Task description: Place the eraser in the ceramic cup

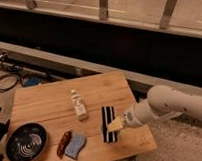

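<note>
The eraser point(108, 123), a flat black block with white lengthwise stripes, stands nearly upright near the front right of the wooden table point(45, 104). My gripper point(116, 125) comes in from the right on the white arm point(168, 103) and is shut on the eraser's right edge, with pale fingertips point(115, 126) against it. The ceramic cup is hidden behind the eraser's lower part. I cannot tell whether the eraser's lower end is inside the cup.
A small white bottle point(79, 105) lies left of the eraser. A blue-grey sponge pad point(75, 145) and a red-brown object point(63, 143) lie at the front. A dark spiral-patterned bowl point(25, 142) sits front left. Cables point(7, 81) lie beyond the table's left end.
</note>
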Robot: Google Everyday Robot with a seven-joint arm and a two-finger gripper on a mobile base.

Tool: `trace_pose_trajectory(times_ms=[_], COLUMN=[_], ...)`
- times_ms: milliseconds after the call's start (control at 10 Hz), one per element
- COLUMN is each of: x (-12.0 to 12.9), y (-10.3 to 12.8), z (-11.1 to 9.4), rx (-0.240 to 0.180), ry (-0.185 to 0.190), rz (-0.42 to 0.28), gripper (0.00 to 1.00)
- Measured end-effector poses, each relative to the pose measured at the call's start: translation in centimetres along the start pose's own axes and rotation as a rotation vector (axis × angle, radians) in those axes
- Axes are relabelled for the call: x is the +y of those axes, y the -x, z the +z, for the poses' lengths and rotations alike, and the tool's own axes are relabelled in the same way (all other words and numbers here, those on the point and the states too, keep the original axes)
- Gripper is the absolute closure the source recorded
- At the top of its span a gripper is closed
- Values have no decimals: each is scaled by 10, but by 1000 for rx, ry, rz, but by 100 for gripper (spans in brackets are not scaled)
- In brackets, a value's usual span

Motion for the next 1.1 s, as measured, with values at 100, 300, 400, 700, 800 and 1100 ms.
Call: trace_pose_trajectory(times_ms=[100,300,400,700,800,1100], x=[1,-1,-3,-13,-16,-10], y=[0,-3,-4,-5,-5,0], z=[2,6,7,1,-3,2], rx=[10,32,36,25,14,9], ry=[4,0,-7,-28,-30,-9], rz=[-5,6,17,50,60,41], gripper=[90,69,61,33,23,20])
